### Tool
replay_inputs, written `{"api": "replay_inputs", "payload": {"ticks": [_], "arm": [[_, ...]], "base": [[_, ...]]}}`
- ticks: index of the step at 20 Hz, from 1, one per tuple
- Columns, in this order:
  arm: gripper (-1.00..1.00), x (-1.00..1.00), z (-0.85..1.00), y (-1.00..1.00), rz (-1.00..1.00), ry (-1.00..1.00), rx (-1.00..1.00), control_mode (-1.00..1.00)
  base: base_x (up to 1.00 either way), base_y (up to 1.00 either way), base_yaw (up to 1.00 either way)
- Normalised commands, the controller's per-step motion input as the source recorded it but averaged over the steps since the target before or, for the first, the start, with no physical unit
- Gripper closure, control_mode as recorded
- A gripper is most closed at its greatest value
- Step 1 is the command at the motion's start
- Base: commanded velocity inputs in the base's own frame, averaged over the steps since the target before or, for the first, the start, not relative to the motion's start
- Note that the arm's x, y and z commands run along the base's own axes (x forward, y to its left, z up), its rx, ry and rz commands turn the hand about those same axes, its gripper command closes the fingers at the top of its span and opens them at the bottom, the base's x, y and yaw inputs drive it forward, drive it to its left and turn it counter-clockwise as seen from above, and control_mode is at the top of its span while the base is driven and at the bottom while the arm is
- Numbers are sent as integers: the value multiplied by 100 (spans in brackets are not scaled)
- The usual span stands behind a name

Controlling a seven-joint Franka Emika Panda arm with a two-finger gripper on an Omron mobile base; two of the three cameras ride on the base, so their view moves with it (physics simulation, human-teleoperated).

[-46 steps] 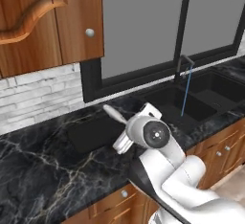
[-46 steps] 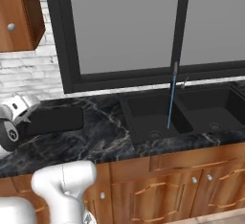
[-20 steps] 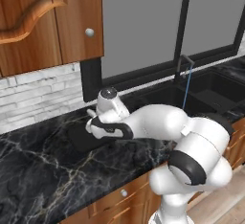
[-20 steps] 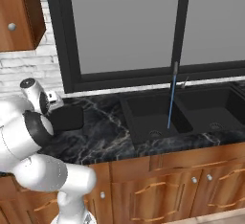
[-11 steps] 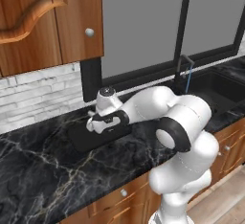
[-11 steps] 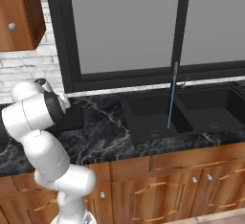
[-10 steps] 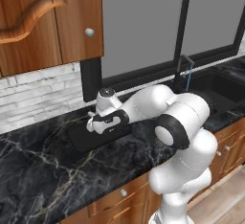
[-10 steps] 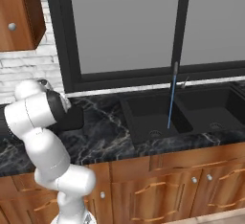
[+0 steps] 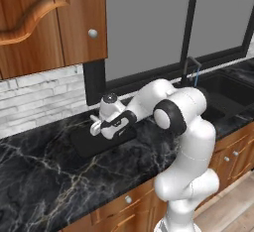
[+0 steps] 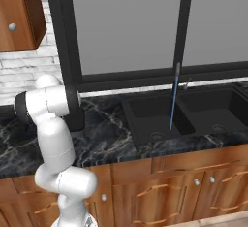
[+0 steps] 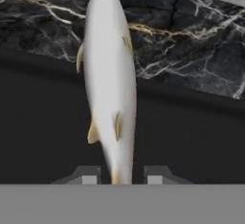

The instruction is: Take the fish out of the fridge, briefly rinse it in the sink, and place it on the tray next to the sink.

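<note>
Hand view: the fish (image 11: 109, 82) is seen lying lengthwise over the black tray (image 11: 43, 122), its tail end between the 2 fingertips (image 11: 85, 175) of the gripper (image 11: 119, 176), its head reaching over the marble counter (image 11: 182, 36). The fingers are not pinching the tail but are just clear of it. From the left base view, the gripper (image 9: 95, 127) is seen low over the tray (image 9: 87, 144), left of the sink (image 9: 225, 89).

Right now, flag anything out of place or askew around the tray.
One thing: the fish lies half off the tray, its front end out over the marble counter. Its tail sits between the jaws of the gripper, which stand slightly apart from it.
</note>
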Motion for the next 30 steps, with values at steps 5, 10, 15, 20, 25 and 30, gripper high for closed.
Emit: {"api": "replay_inputs", "payload": {"ticks": [5,10,15,20,25,30], "arm": [[-100,-6,49,-2,-8,-3,4,-100],[-100,-66,100,-28,-17,-25,14,-100],[-100,-100,100,-58,-16,-37,24,-100],[-100,-100,100,-58,-11,-46,22,-100],[-100,-100,100,-80,-5,-58,26,-100],[-100,-98,100,-100,-4,-36,42,-100]], "base": [[0,0,0],[0,0,0],[0,0,0],[0,0,0],[0,0,0],[0,0,0]]}}
